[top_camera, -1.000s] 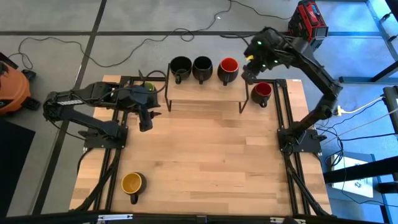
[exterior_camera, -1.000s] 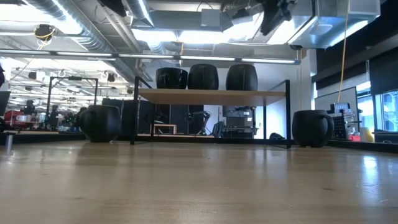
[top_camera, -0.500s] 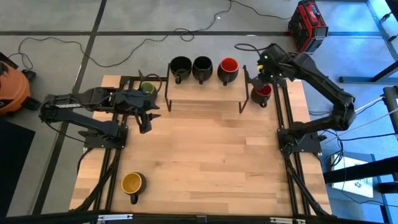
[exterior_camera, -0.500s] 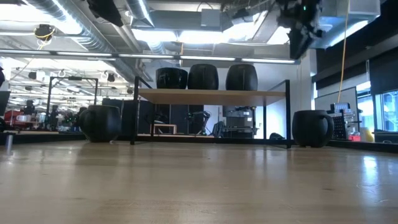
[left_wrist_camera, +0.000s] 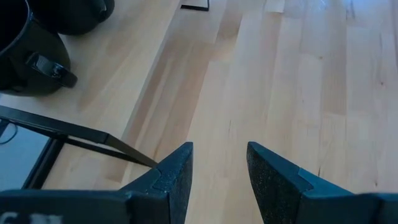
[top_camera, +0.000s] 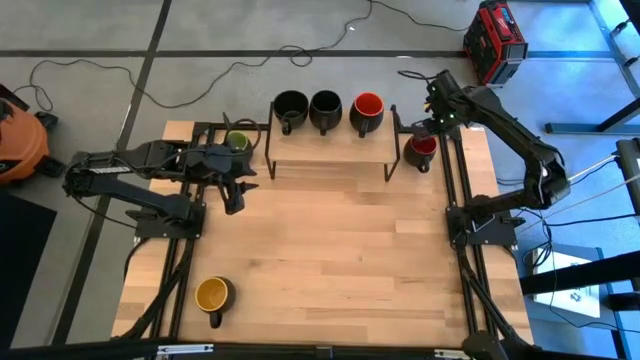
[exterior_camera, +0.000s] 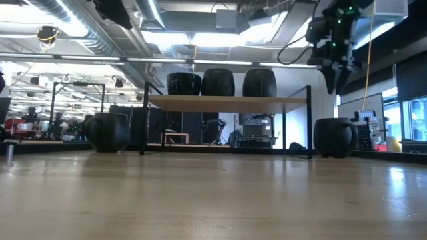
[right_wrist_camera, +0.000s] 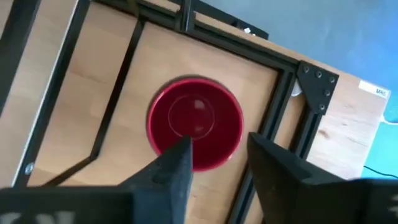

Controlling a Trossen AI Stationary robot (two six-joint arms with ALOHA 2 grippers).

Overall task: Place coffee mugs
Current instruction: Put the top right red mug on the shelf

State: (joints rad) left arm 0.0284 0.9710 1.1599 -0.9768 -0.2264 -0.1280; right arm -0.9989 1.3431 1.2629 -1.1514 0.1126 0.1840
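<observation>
Over the last second the right gripper [top_camera: 432,108] has travelled from above the shelf's right end to a position directly over the dark-red-lined black mug [top_camera: 420,150], at the upper right of the high view. Its fingers [right_wrist_camera: 177,165] are spread apart and grasp nothing; the right wrist view looks straight down into the dark red mug [right_wrist_camera: 196,122], with one finger over its rim. This indicates, as a judgement, that the dark red mug is the next one to be lifted.

Left to right in the high view:
- The yellow-lined black mug [top_camera: 212,295] stands alone at the lower left, well apart from the rest.
- The left gripper [top_camera: 232,202] has not moved; it waits left of centre, fingers parted and empty, near the green-lined black mug [top_camera: 236,141].
- The low wooden shelf on a black metal frame [top_camera: 330,147] carries two black-lined mugs [top_camera: 290,106] [top_camera: 325,106] and the orange-red-lined mug [top_camera: 367,108].

Three of six mugs are therefore placed.

The surface is a light butcher-block wooden tabletop [top_camera: 330,250] with black framing rails. Beyond it lies grey floor with cables, an orange vacuum [top_camera: 18,140] at the left edge and a red case [top_camera: 495,38] at the upper right.
</observation>
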